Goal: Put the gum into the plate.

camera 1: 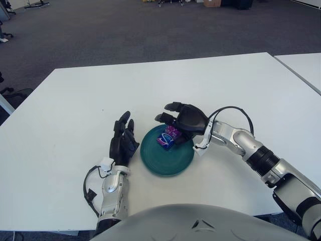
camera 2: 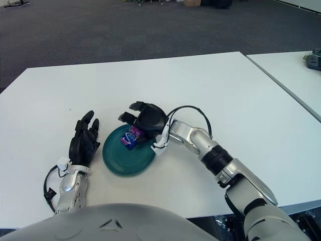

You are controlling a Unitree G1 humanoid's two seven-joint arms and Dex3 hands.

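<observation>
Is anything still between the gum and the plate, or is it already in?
Nothing visible stands in the way. The gum already lies on the plate, toward its far rim. The right robot hand is just above it with fingers spread. The left robot hand shows left of the plate.

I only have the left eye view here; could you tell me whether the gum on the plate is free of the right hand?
Observer: In the right eye view the right hand has its fingers spread over the gum, and some green plate seems to show between fingertips and gum.
Operator: Thank you. Is anything beyond my frame on the right?
Observer: Yes, a small dark object sits on the neighbouring table, at the picture's edge.
Operator: And the left hand?
Observer: From this eye, the left hand looks just apart from the plate's left rim, not touching it.
</observation>
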